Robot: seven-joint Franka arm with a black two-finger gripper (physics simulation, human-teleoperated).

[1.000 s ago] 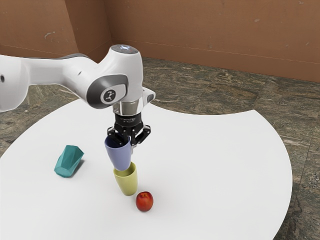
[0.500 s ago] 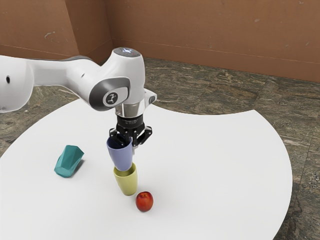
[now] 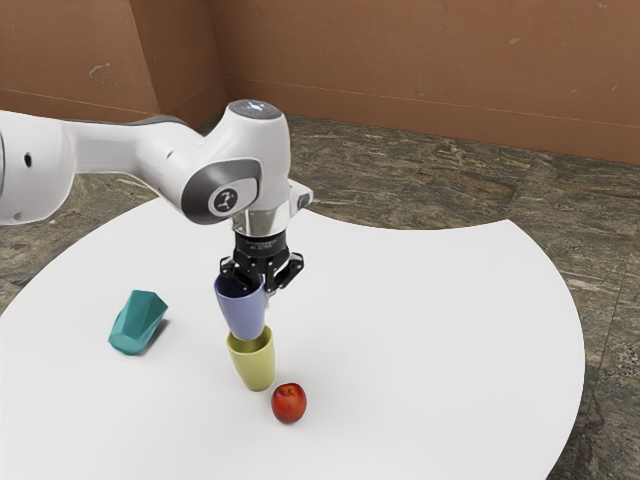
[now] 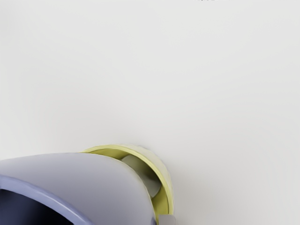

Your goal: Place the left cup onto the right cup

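Observation:
A lavender-blue cup (image 3: 241, 308) hangs upright from my gripper (image 3: 251, 284), which is shut on its rim. Its base sits in the mouth of a yellow cup (image 3: 252, 360) standing on the white table (image 3: 430, 330). In the wrist view the blue cup (image 4: 70, 187) looms large just under my hand, with the yellow cup's rim (image 4: 157, 176) curving out from behind it.
A red apple (image 3: 289, 402) lies just to the exterior view's right of the yellow cup, close to it. A teal faceted object (image 3: 137, 322) lies on its side toward the exterior view's left. The round table's edge runs along the left, back and right.
My hand has shifted slightly toward the exterior view's right with the blue cup, bringing it more squarely over the yellow cup. The other objects have not moved.

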